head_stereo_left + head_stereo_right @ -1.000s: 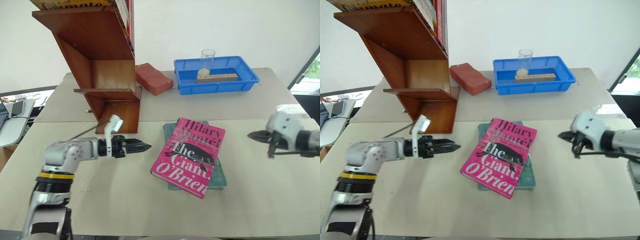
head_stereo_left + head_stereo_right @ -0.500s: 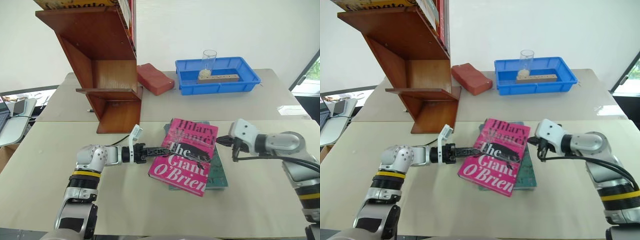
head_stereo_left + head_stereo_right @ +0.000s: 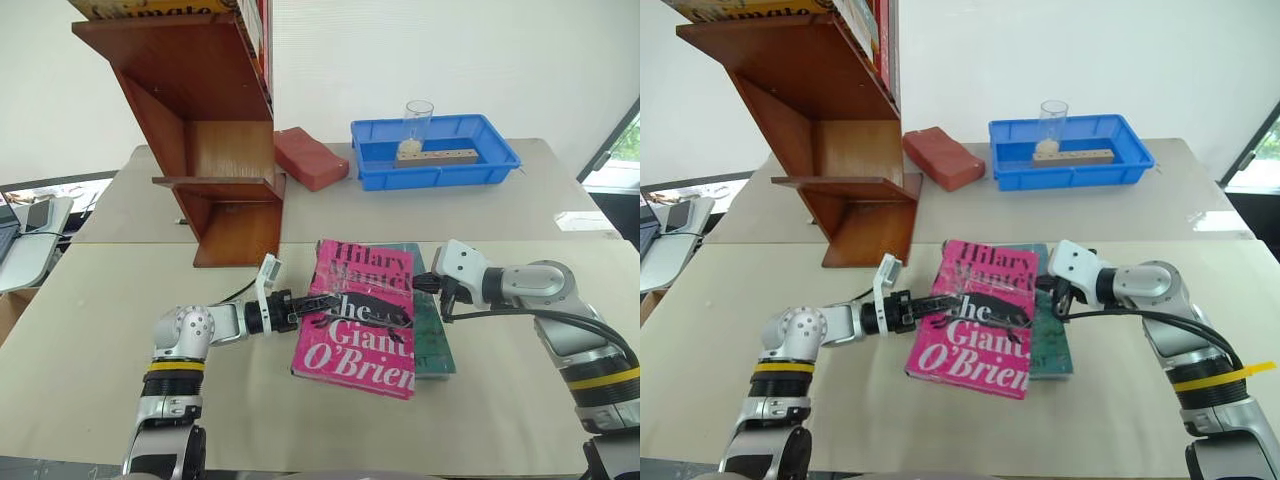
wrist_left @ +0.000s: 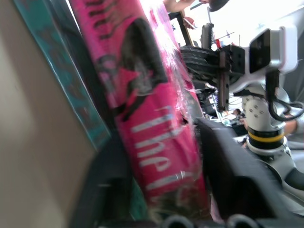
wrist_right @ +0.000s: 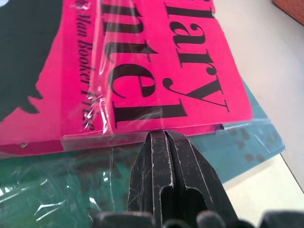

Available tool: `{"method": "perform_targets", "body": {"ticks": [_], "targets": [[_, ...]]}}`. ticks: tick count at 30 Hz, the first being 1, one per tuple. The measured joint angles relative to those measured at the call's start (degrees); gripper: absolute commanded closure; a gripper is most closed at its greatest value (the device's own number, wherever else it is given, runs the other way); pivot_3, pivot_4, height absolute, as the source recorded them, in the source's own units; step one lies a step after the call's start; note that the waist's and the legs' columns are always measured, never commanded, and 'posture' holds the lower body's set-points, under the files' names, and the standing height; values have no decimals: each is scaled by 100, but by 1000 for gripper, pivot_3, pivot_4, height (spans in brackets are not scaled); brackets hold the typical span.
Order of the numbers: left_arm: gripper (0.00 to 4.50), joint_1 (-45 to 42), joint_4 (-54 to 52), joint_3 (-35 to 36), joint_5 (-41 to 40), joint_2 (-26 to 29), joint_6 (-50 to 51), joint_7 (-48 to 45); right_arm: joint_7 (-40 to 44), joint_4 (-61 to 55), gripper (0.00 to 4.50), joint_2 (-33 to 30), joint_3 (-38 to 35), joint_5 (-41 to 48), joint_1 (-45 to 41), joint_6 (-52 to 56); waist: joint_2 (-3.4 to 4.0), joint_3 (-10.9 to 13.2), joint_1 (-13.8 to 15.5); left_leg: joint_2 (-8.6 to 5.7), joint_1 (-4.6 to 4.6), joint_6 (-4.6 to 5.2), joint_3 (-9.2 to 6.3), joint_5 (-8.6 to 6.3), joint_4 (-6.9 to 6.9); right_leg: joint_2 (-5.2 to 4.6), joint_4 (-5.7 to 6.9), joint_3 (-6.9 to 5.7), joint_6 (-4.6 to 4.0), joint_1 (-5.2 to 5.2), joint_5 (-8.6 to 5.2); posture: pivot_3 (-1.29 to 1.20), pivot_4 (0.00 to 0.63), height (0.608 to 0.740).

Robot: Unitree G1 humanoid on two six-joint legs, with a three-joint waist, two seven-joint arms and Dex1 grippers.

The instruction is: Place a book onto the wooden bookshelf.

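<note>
Presently, the book is found lying on the table, partly over a teal-green book, with its near-left edge between the closing fingers of the left gripper. In the left wrist view the pink cover is seen between the two black fingers, which are still closing on it. The right gripper is pressed shut, fingertip to fingertip, and its tip is set against the book's far-right edge, just above the teal-green cover. The wooden bookshelf stands well beyond the left gripper, apart from the book. A blue tray and a red-brown block lie farther back.
</note>
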Motion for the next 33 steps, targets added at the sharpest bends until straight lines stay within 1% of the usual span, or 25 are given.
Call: {"method": "perform_targets", "body": {"ticks": [4, 6, 9, 11, 13, 17, 18, 20, 22, 23, 24, 27, 29, 32, 33], "targets": [[3768, 100, -575, 167, -157, 5, -150, 68, 0, -309, 4500, -77, -238, 174, 10, 36, -1, 5, 0, 0, -4, -2, -2, 1, -2, 1, -4, 0, 0, 0, 0, 0, 150, 637], [3768, 46, -917, 362, -312, 61, -287, 77, 1, -551, 4500, -262, -473, 256, 84, 170, -2, 7, 10, 0, -3, -4, -3, 2, -3, 1, -7, 0, 0, 5, 0, 0, 150, 637], [3768, -187, -1573, 333, -241, 515, -730, 8, 44, -843, 4500, -662, -1009, 524, 404, 477, 0, 11, 41, -4, -1, -13, -7, 7, -9, 0, -26, -1, 0, 19, 0, 0, 150, 637], [3768, -425, -1972, 145, 5, 743, -1178, -57, 116, -988, 4500, -950, -1459, 715, 687, 700, 6, 14, 73, -6, 4, -18, -9, 10, -15, 0, -56, 0, 1, 41, 2, 0, 150, 637], [3768, -642, -2233, -118, 306, 834, -1674, -160, 226, -1145, 4500, -1150, -1836, 921, 909, 907, 9, 17, 85, -10, 13, -19, -10, 10, -14, -2, -66, 2, 3, 61, 3, 0, 150, 637], [3768, -1203, -2487, -891, 1422, 1008, -3282, -421, 475, -1672, 4500, -1471, -2534, 1502, 1261, 1421, 9, 32, 67, -12, 35, -19, -9, 9, -21, -2, -75, 8, 4, 88, 2, 0, 150, 637], [3768, -1502, -2392, -1074, 1910, 1041, -3925, -401, 499, -1800, 4500, -1516, -2693, 1669, 1261, 1561, 10, 53, 63, -12, 38, -18, -10, 10, -22, 0, -74, 8, 3, 88, 3, 0, 150, 637], [3768, -2174, -2128, -1141, 2684, 1145, -5131, -344, 473, -2008, 4500, -1547, -2852, 2005, 1071, 1813, 8, 78, 55, -14, 39, -22, -13, 12, -36, 2, -80, 12, 3, 88, 4, 0, 150, 637], [3768, -2794, -1765, -1146, 3436, 1510, -6515, -385, 351, -2208, 4500, -1546, -2943, 2414, 635, 2135, 15, 85, -10, -25, 39, -24, -7, 14, -78, -3, -104, 31, 4, 106, 4, 0, 150, 637], [3768, -2917, -1646, -1150, 3672, 1644, -6938, -413, 294, -2268, 4500, -1545, -2969, 2535, 494, 2234, 16, 85, -24, -26, 46, -24, -6, 14, -90, -3, -110, 34, 4, 112, 4, 0, 150, 637], [3768, -3045, -1337, -1225, 4064, 1928, -7739, -480, 189, -2303, 4500, -1526, -2957, 2760, 206, 2428, 18, 87, -42, -24, 49, -25, -6, 15, -91, -1, -107, 34, 4, 108, 4, 0, 150, 637], [3768, -3226, -227, -1499, 4989, 2740, -9464, -718, -105, -2370, 4500, -1483, -2835, 3138, -573, 2725, 32, 97, -61, -18, 55, -31, -7, 19, -97, 5, -97, 30, 4, 95, 4, 0, 150, 637], [3768, -3227, 386, -1609, 5351, 3087, -10076, -785, -257, -2354, 4500, -1411, -2664, 3219, -908, 2843, 20, 105, -46, -10, 70, -32, -7, 20, -90, 7, -90, 22, 6, 83, 4, 0, 150, 637], [3768, -3230, 1042, -1738, 5842, 3477, -10497, -820, -404, -2343, 4500, -1220, -2314, 3330, -1308, 2900, 5, 116, -20, -10, 44, -34, -5, 21, -82, 4, -77, 21, 14, 49, 5, 0, 150, 637], [3768, -3229, 1199, -1767, 5989, 3599, -10539, -828, -425, -2342, 4500, -1168, -2197, 3360, -1429, 2901, 2, 119, -1, -10, 35, -34, -4, 21, -80, 2, -72, 21, 16, 9, 6, 0, 150, 637]]}}
